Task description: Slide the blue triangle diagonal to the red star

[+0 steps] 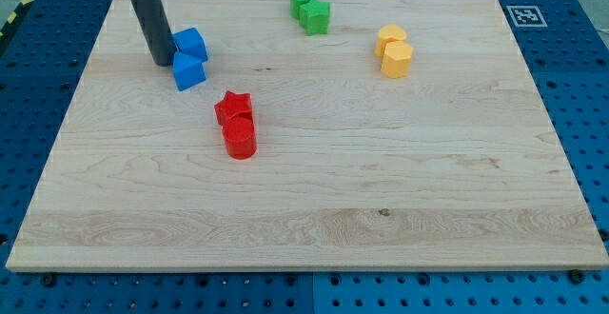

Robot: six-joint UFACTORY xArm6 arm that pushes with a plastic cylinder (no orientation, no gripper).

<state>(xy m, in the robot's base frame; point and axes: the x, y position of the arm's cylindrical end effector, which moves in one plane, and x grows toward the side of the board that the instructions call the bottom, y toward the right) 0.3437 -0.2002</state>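
My tip [164,62] rests on the board at the upper left, just left of two blue blocks and touching or nearly touching them. The lower blue block [188,71] looks like the blue triangle; the upper blue block [191,44] sits right behind it, its shape unclear. The red star [233,107] lies down and to the right of the blue pair, near the board's middle left. A red cylinder [240,137] touches the star's lower side.
Two green blocks [309,9] sit together at the view's top centre. Two yellow blocks [393,50] sit together at the upper right. The wooden board [381,209] lies on a blue perforated table, with a marker tag [522,15] at its upper right corner.
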